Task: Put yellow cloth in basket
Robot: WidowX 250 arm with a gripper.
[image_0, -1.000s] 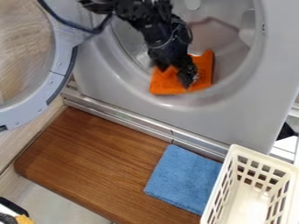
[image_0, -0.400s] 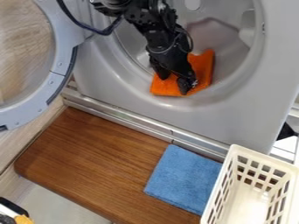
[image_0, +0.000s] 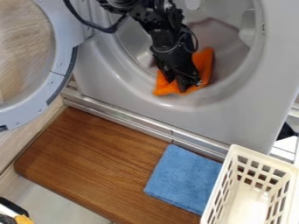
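At opening (image_0: 236, 89), orange cloth (image_0: 204, 63), seemingly bunched.

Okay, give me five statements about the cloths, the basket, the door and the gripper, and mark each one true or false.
1. An orange cloth is at the round opening of the machine. True.
2. The blue cloth is inside the basket. False: it lies on the brown wooden board, beside the basket.
3. The machine's round door stands open, at the left of the view. True.
4. The gripper is down at the blue cloth. False: it is down at the orange one, at the machine's opening.
5. The basket is pale, with rows of holes in its walls. True.
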